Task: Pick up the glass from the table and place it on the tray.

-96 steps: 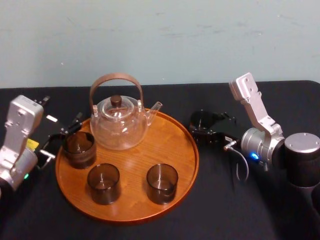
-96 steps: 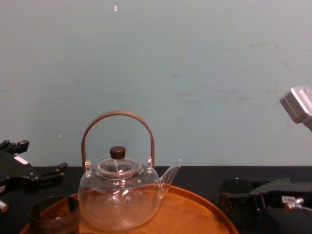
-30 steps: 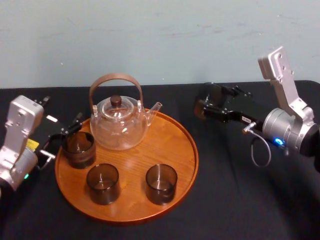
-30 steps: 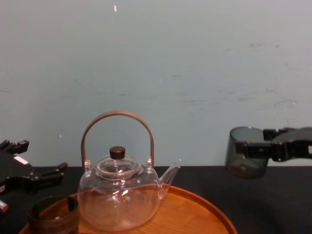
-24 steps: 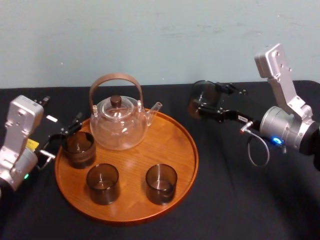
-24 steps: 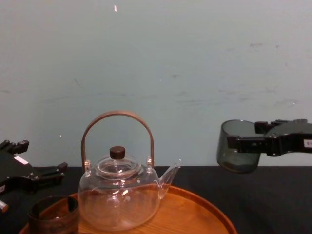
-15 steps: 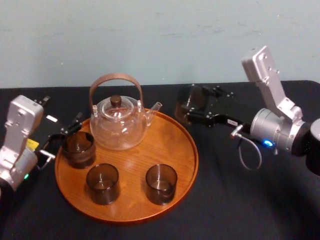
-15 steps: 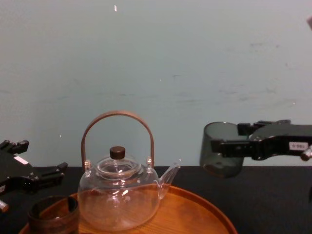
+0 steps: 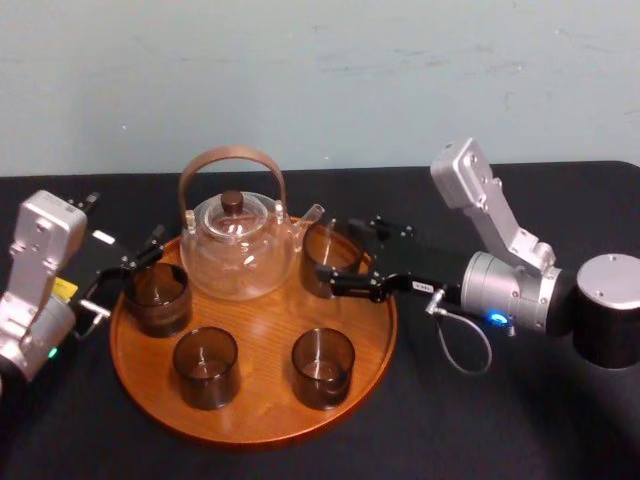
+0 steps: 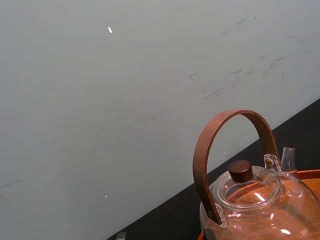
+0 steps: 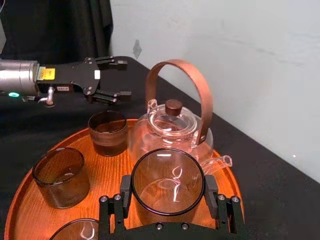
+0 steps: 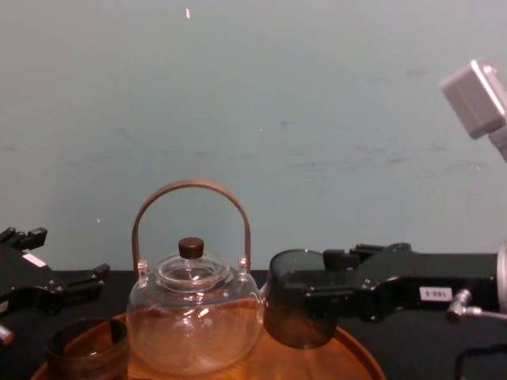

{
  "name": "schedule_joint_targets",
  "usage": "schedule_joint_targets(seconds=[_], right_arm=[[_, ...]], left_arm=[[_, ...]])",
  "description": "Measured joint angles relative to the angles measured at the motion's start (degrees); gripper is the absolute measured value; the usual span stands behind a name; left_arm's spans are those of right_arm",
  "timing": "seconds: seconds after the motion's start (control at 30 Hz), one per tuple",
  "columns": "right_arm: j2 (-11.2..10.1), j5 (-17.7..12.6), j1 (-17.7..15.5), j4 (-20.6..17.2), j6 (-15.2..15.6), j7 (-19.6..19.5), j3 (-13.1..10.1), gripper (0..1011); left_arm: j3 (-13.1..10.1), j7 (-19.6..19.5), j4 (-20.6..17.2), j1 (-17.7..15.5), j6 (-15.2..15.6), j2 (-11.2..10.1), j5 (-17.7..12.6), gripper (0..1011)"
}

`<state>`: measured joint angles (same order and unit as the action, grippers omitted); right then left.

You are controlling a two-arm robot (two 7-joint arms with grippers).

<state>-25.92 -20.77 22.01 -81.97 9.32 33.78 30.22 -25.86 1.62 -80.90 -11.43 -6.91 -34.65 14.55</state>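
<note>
The glass (image 9: 330, 250), a dark smoky tumbler, is upright between the fingers of my right gripper (image 9: 333, 258), which is shut on it. It sits low at the back right of the round wooden tray (image 9: 262, 322), just beside the teapot's spout. I cannot tell whether its base touches the wood. The right wrist view looks down into the glass (image 11: 167, 186), with a finger on each side of it. In the chest view the glass (image 12: 293, 310) is level with the tray's rim (image 12: 352, 356). My left gripper (image 9: 128, 272) rests open and empty at the tray's left edge.
A clear glass teapot (image 9: 238, 245) with a brown hoop handle stands at the back of the tray. A brownish ridged cup (image 9: 158, 297) is at the tray's left, and two more dark tumblers (image 9: 206, 366) (image 9: 322, 367) are near its front. Black table (image 9: 500, 420) surrounds the tray.
My right gripper has carried the glass leftward and up, from the table right of the tray to low over the tray beside the teapot spout. The left arm has not moved.
</note>
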Motion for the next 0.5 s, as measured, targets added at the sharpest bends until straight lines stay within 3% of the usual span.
schedule_joint_targets(seconds=[0.5], right_arm=[[0.84, -0.42, 1.33, 4.55, -1.24, -0.3, 1.73, 882]], left_arm=[[0.0, 0.0, 0.0, 0.0, 0.0, 0.0, 0.0, 1001]])
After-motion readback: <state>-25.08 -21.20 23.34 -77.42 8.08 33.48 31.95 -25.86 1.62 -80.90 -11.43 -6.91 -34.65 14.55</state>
